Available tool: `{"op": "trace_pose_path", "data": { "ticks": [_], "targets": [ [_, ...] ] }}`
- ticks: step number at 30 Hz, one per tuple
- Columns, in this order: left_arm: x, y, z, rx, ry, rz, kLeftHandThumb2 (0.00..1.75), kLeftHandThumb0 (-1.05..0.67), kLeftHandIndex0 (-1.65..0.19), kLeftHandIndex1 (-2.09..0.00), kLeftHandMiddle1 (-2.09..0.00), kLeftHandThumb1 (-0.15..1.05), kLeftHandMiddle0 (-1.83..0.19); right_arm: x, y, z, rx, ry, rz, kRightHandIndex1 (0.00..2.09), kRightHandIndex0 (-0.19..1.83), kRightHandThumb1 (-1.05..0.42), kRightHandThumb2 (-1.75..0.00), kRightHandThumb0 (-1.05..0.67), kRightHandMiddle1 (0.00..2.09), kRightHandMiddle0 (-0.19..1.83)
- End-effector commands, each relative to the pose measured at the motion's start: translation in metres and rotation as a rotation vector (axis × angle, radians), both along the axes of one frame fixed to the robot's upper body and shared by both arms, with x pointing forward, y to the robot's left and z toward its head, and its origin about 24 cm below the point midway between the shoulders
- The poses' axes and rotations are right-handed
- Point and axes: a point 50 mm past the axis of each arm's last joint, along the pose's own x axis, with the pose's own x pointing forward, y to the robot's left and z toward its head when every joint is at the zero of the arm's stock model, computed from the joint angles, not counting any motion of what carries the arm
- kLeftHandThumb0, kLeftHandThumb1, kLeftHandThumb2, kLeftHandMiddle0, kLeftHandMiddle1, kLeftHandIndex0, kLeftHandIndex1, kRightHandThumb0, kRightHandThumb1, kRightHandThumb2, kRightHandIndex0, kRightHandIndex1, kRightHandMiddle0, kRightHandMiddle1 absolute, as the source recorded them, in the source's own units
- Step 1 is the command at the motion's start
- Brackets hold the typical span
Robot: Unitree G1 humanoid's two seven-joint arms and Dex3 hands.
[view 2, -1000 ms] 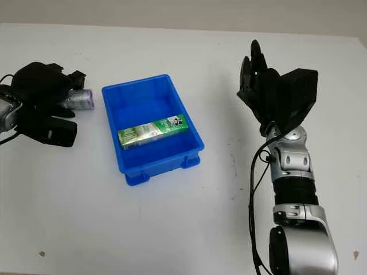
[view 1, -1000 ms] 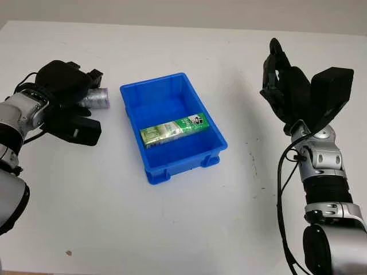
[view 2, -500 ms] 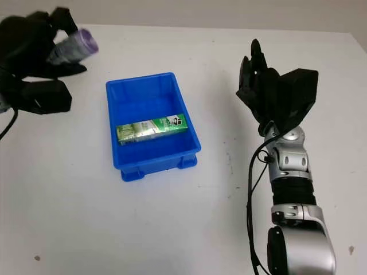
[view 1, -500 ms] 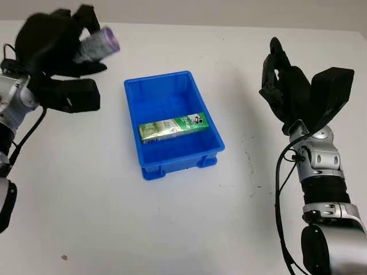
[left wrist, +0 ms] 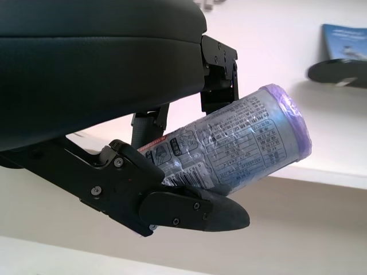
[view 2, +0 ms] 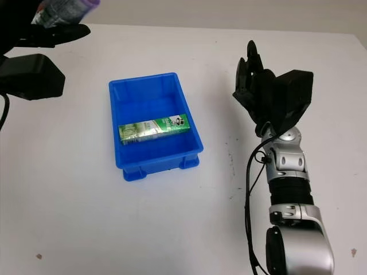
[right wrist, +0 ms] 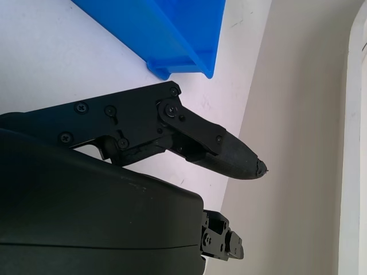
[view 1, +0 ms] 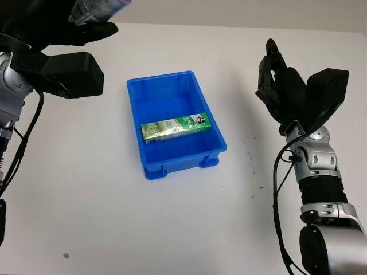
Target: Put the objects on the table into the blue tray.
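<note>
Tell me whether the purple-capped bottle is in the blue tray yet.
Not yet. The left hand grips the bottle in the air, up and to the left of the blue tray, which holds the green carton.

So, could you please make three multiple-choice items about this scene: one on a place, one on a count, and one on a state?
1. Where is the green carton?
A. Inside the blue tray
B. On the table right of the tray
C. In the right robot hand

2. How many objects lie inside the blue tray?
A. None
B. One
C. Three

3. What is the state of the left robot hand?
A. Open, lying on the table
B. Shut on the purple-capped can, raised above the table
C. Shut on the green carton

Answers:
1. A, the carton lies across the tray's floor.
2. B, the tray holds just the carton.
3. B, its fingers clamp the can, high at the far left; the right robot hand, right of the tray, is open.
</note>
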Motion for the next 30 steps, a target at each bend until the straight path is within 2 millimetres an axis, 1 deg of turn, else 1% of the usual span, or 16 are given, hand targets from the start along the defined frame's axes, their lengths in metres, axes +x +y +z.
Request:
{"op": "trace_pose_path", "data": {
  "ticks": [1, 3, 4, 8, 12, 15, 16, 17, 18, 19, 20, 22, 23, 24, 26, 30],
  "targets": [
    [-0.004, -0.012, 0.001, 0.002, 0.034, -0.052, 0.52, -0.49, -0.33, -2.09, -2.09, 1.05, -1.01, 0.0, 0.001, 0.003, -0.001, -0.012, -0.002, 0.0, -0.19, -1.05, -0.86, -0.56, 0.0, -0.19],
    [-0.005, -0.024, -0.004, 0.01, 0.111, -0.103, 0.53, -0.49, -0.28, -2.09, -2.09, 1.05, -1.05, 0.0, 0.001, 0.003, -0.003, -0.011, 0.0, 0.0, -0.19, -1.05, -0.86, -0.56, 0.0, -0.19],
    [-0.004, -0.03, -0.007, 0.016, 0.147, -0.128, 0.53, -0.47, -0.32, -2.09, -2.09, 1.05, -1.07, -0.001, 0.002, 0.002, -0.006, -0.011, -0.002, 0.0, -0.19, -1.05, -0.86, -0.56, 0.0, -0.19],
    [0.003, -0.05, -0.021, 0.042, 0.296, -0.202, 0.51, -0.47, -0.3, -2.09, -2.09, 1.05, -1.02, -0.002, 0.001, 0.001, 0.0, -0.007, -0.014, 0.0, -0.19, -1.05, -0.84, -0.57, 0.0, -0.19],
    [0.009, -0.057, -0.032, 0.059, 0.426, -0.195, 0.51, -0.48, -0.31, -2.09, -2.09, 1.05, -0.9, -0.004, 0.0, 0.0, 0.002, -0.005, -0.017, 0.0, -0.19, -1.05, -0.83, -0.57, 0.0, -0.19],
    [0.011, -0.06, -0.038, 0.055, 0.473, -0.217, 0.5, -0.46, -0.42, -2.09, -2.09, 1.05, -0.9, -0.006, -0.002, 0.0, 0.003, -0.005, -0.018, 0.0, -0.19, -1.05, -0.81, -0.57, 0.0, -0.19],
    [0.012, -0.06, -0.041, 0.041, 0.49, -0.228, 0.49, -0.45, -0.4, -2.09, -2.09, 1.05, -0.84, -0.007, -0.003, -0.001, 0.007, -0.004, -0.017, 0.0, -0.19, -1.05, -0.81, -0.57, 0.0, -0.19],
    [0.012, -0.061, -0.043, 0.031, 0.502, -0.236, 0.45, -0.46, -0.17, -1.92, -2.03, 1.05, -0.57, -0.007, -0.003, -0.001, 0.01, -0.003, -0.016, 0.0, -0.19, -1.05, -0.81, -0.57, 0.0, -0.19],
    [0.012, -0.06, -0.043, 0.041, 0.516, -0.223, 0.43, -0.46, -0.09, -1.86, -2.02, 1.05, -0.48, -0.007, -0.004, -0.002, 0.018, -0.002, -0.019, 0.0, -0.19, -1.05, -0.81, -0.57, 0.0, -0.19],
    [0.012, -0.06, -0.042, 0.051, 0.532, -0.211, 0.39, -0.52, -0.01, -1.73, -1.9, 1.05, -0.35, -0.007, -0.004, -0.003, 0.025, 0.001, -0.022, 0.0, -0.19, -1.05, -0.81, -0.56, 0.0, -0.19],
    [0.012, -0.059, -0.042, 0.057, 0.551, -0.206, 0.34, -0.59, 0.08, -1.53, -1.55, 1.05, -0.22, -0.008, -0.004, -0.003, 0.029, 0.003, -0.024, 0.0, -0.19, -1.05, -0.81, -0.56, 0.0, -0.19],
    [0.012, -0.058, -0.041, 0.052, 0.581, -0.211, 0.28, -0.63, 0.12, -1.29, -1.04, 1.05, -0.24, -0.007, -0.003, -0.004, 0.024, 0.005, -0.031, 0.0, -0.19, -1.05, -0.81, -0.56, 0.0, -0.19],
    [0.012, -0.058, -0.042, 0.049, 0.594, -0.21, 0.24, -0.63, 0.14, -1.15, -0.72, 1.05, -0.29, -0.007, -0.002, -0.004, 0.025, 0.006, -0.033, 0.0, -0.19, -1.05, -0.8, -0.56, 0.0, -0.19],
    [0.012, -0.057, -0.042, 0.042, 0.608, -0.21, 0.23, -0.64, 0.14, -1.06, -0.55, 1.05, -0.31, -0.007, -0.002, -0.004, 0.025, 0.006, -0.034, 0.0, -0.19, -1.05, -0.8, -0.56, 0.0, -0.19],
    [0.012, -0.056, -0.042, 0.034, 0.633, -0.207, 0.21, -0.62, 0.12, -0.83, -0.3, 1.05, -0.29, -0.006, -0.002, -0.005, 0.023, 0.005, -0.036, 0.0, -0.19, -1.05, -0.78, -0.58, 0.0, -0.19],
    [0.012, -0.056, -0.041, 0.022, 0.65, -0.219, 0.18, -0.6, 0.09, -0.51, -0.09, 1.05, -0.23, -0.005, -0.002, -0.005, 0.023, 0.003, -0.034, 0.0, -0.19, -1.05, -0.78, -0.58, 0.0, -0.19]
  ]
}}
